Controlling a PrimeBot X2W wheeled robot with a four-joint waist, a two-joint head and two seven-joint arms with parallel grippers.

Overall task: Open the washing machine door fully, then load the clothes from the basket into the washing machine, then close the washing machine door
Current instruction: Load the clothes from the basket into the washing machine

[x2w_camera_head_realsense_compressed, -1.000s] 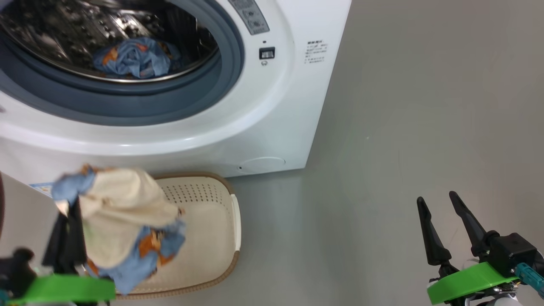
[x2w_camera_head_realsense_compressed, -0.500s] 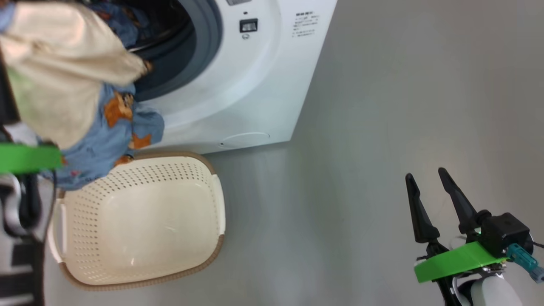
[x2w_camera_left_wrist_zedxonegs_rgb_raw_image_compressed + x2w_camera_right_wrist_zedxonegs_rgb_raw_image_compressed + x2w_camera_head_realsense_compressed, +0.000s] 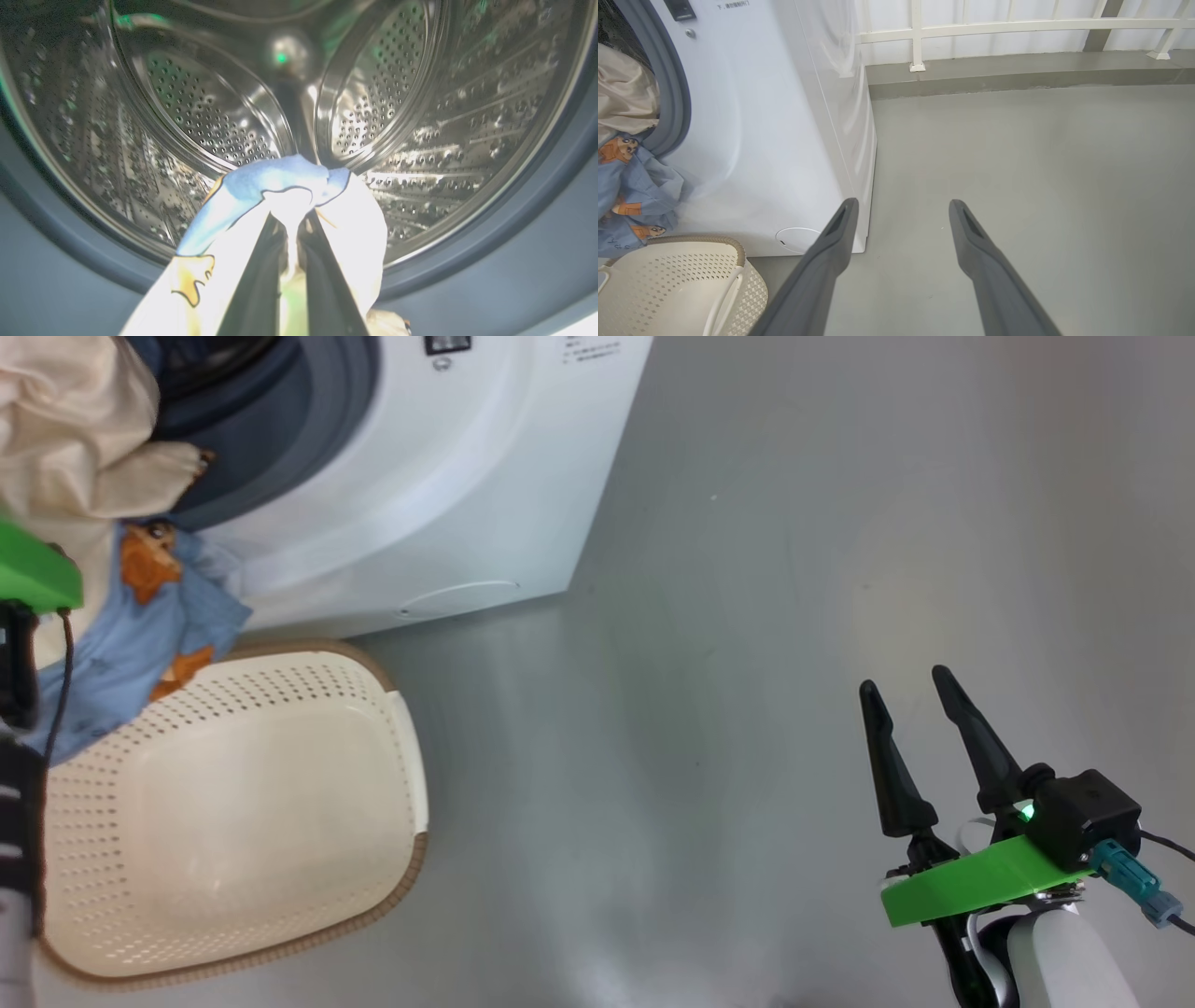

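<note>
Clothes (image 3: 261, 186) soft blue/cream, bunched | L pincer (image 3: 292, 226) clamped on them, facing perforated steel drum (image 3: 210, 116) | R pincer (image 3: 903, 679) wide, empty

The washing machine (image 3: 448, 476) fills the upper left, its white front curving round the grey gasket (image 3: 308, 420), with a round cover (image 3: 457, 599) low on the panel. At the left edge a garment (image 3: 112, 635), cream above and blue with orange bears below, hangs in front of the opening beside a green bracket (image 3: 33, 577); its lower hem overlaps the far rim of the cream perforated basket (image 3: 308, 695) standing on the grey floor (image 3: 747, 569). At lower right the right gripper (image 3: 904, 679) hovers over the floor, fingers spread apart, nothing between them
</note>
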